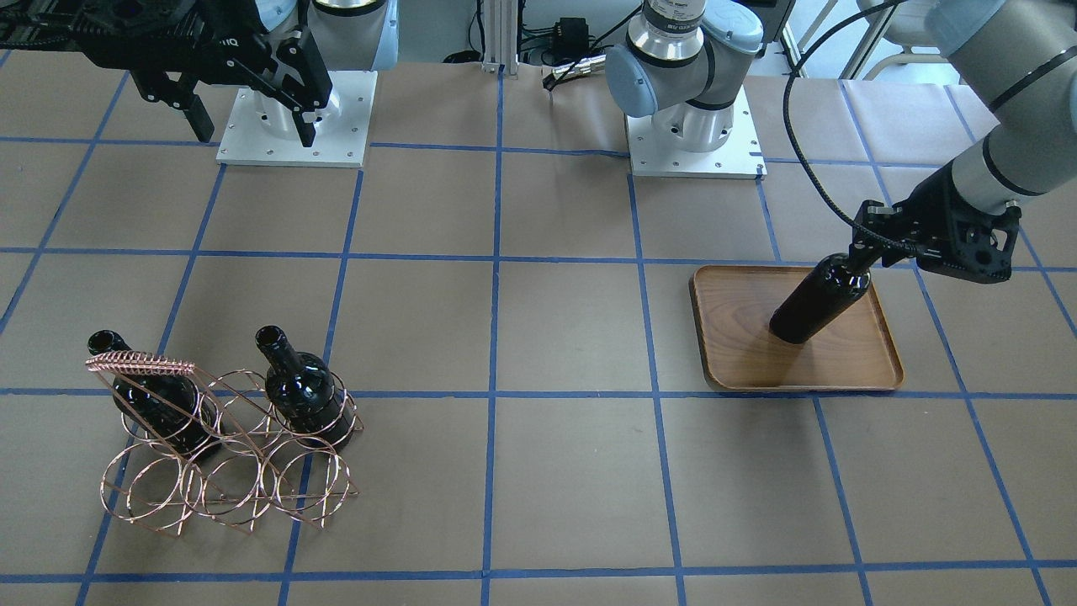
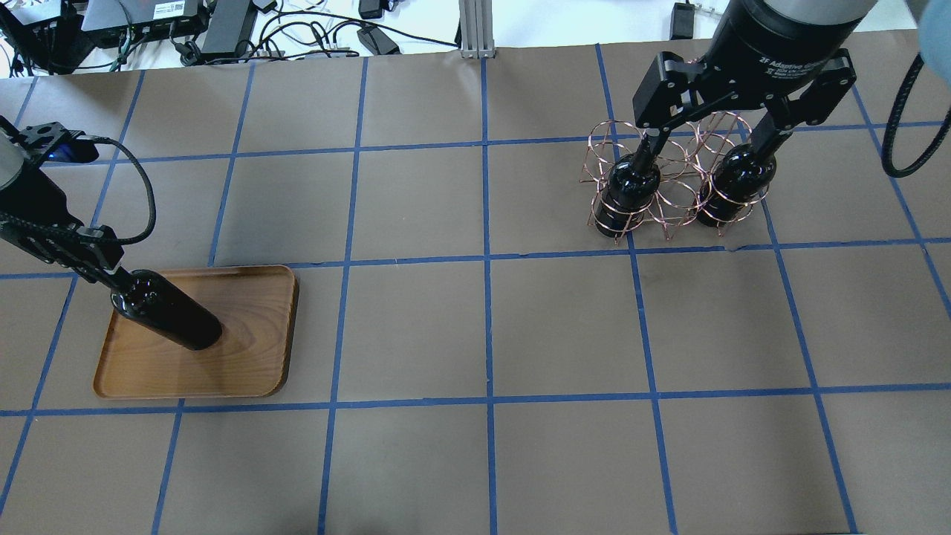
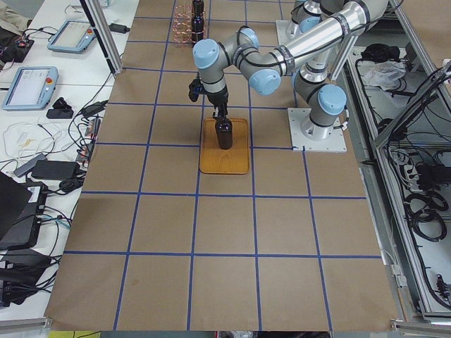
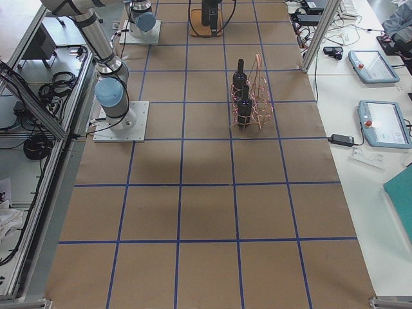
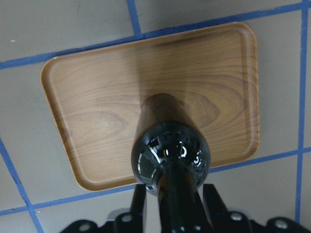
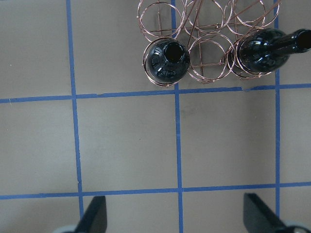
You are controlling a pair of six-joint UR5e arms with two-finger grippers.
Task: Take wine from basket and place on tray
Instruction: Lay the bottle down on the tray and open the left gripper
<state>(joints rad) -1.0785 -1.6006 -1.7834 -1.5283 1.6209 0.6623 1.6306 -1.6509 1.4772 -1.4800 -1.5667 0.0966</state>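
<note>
The left gripper [image 1: 875, 244] is opening around the neck of a wine bottle [image 1: 820, 299], and in the left wrist view its fingers [image 5: 212, 196] are on both sides of the neck. The bottle is upright with its base down on the tray [image 1: 841, 362], near the middle. The pictures do not settle whether the base rests fully on the wood. The tray is a flat brown wooden rectangle with rounded corners and a low rim. It lies on the robot's left half of the table [image 1: 572, 337], which is covered in brown paper with a grid of blue tape.

The right gripper [image 2: 706, 141] has its jaws spread wide and holds nothing. In the right wrist view its fingers [image 6: 92, 218] sit far apart at the lower corners. It hangs high above the table, on the robot's side of the basket [image 1: 227, 454].

The basket, a copper-pink wire rack of linked rings with a coiled handle bar, stands on the robot's right half of the table, well apart from the tray. Two more dark bottles stand upright in it. One [image 1: 160, 396] and the other [image 1: 303, 391] each fill an end ring of the row nearer the robot, mouths up.
</note>
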